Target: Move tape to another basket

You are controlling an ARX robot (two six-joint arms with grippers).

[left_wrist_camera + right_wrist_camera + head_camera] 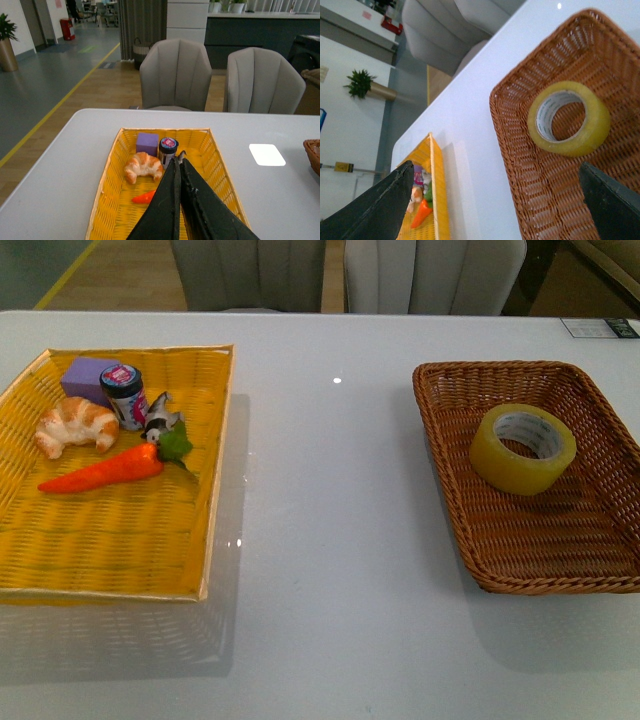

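Since the tape (523,448) lies in the brown basket (500,367), ahead of and below the right jaws, that's the arm you'd use. The left jaws hang short of the yellow basket (217,470), well apart from the tape, w/ bare counter (330,490) between the two baskets.

Right jaws are spread wide w/ nothing in them. Both fingers (375,210) show at the edges of the right wrist view. The tape (568,117) sits beyond the tips but isn't centred in the gap; it's nearer one finger than the other. Left jaws are pressed together and empty, tips pointing toward the yellow basket.

Roll axis: the core hole faces approx up, tipped a bit, so the roll lies near flat on the basket floor. It looks clear of the rim, though I can't tell if it leans on a sloping side.

My read, not a thing seen: if the tape has yet to go to the yellow basket, shift the right jaws sideways till the roll is centred. Then drop w/ one finger into the core and one outside, or span the outer wall. If the brown basket was the target, the tape's already in and you only need to lift clear. The pics don't settle which.
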